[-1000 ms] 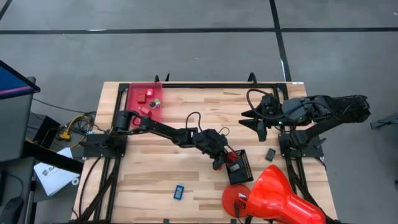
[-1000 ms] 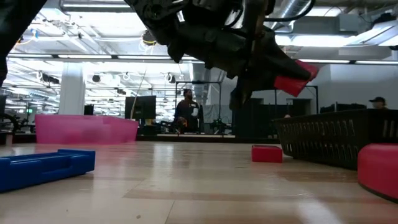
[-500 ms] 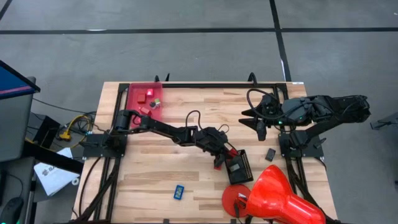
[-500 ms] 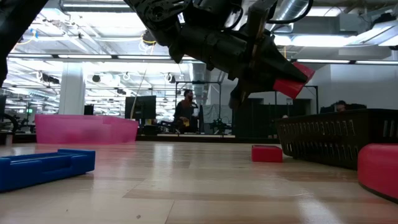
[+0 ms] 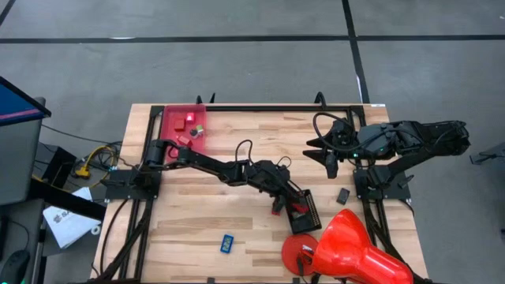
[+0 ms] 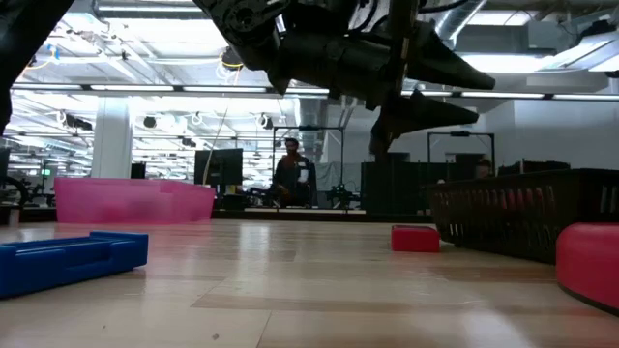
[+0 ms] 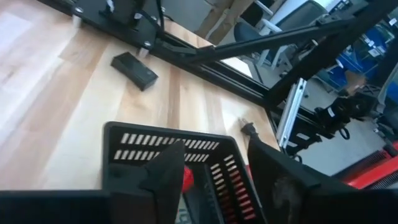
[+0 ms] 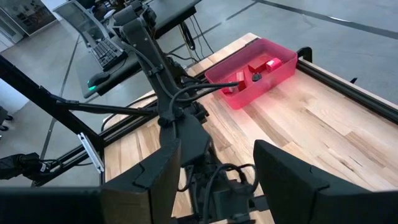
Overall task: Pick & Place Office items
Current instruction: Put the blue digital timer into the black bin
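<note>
Left claw (image 5: 295, 207) hung over the black slotted plastic basket (image 5: 310, 207) near the bench's right side, its two dark fingers (image 7: 166, 174) spread apart and holding nothing, as the left wrist view showed; between them a small red block (image 7: 187, 178) lay inside the basket, apparently already dropped in. Right claw (image 5: 326, 151) waited well apart at the far right of the wooden bench (image 5: 237, 221), fingers open and empty. Another red block (image 6: 416, 238) sat flat on the bench just beside the basket's left wall in the low view, its long axis running roughly across that view. A blue rectangular piece (image 5: 226, 243) lay near the front edge, long axis roughly front to back and slightly tilted. A small black flat piece (image 5: 343, 195) rested to the right of the basket. More small pieces, red and green among them, sat in the translucent pink bin (image 5: 172, 118) at the far left corner. By my judgement these pieces were light, rigid and little prone to damage, though smooth plastic could slip; each would best be pinched across its short sides, fingers square to the long axis. The big red cone-shaped object (image 5: 355, 251) stood at the front right.
</note>
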{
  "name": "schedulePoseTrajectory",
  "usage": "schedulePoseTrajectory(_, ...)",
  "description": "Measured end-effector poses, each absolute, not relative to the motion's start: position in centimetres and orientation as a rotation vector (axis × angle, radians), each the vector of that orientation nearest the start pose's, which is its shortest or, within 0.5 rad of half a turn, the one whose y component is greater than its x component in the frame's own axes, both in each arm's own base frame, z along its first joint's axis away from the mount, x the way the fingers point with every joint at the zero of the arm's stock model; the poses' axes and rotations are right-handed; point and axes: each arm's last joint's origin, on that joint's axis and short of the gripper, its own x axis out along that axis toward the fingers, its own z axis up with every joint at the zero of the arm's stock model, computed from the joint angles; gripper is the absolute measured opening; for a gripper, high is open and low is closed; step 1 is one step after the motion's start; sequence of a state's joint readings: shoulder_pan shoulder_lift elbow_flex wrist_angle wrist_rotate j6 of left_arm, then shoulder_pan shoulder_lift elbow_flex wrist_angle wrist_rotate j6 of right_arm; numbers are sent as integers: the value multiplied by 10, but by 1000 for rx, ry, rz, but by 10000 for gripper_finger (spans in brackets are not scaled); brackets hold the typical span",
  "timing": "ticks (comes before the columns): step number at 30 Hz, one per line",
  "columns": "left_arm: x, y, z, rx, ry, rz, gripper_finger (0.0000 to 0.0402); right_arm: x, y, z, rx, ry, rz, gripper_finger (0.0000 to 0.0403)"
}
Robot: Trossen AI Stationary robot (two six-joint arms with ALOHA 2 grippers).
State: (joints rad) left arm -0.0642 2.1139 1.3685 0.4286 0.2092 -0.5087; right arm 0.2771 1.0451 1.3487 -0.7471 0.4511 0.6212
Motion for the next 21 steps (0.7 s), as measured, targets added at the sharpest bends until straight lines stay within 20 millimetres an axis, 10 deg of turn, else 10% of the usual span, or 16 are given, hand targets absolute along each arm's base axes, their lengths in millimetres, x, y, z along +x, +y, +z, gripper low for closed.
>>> schedulePoseTrajectory(9,457,-6,186,-505,479,-97,198,184,40,422,457,346,-290,196)
schedulePoseTrajectory(16,409,7,224,-251,778,-49,203,183,42,422,445,338,-303,196)
schedulePoseTrajectory(21,363,1,229,-423,1004,110,211,183,41,423,441,328,-318,196)
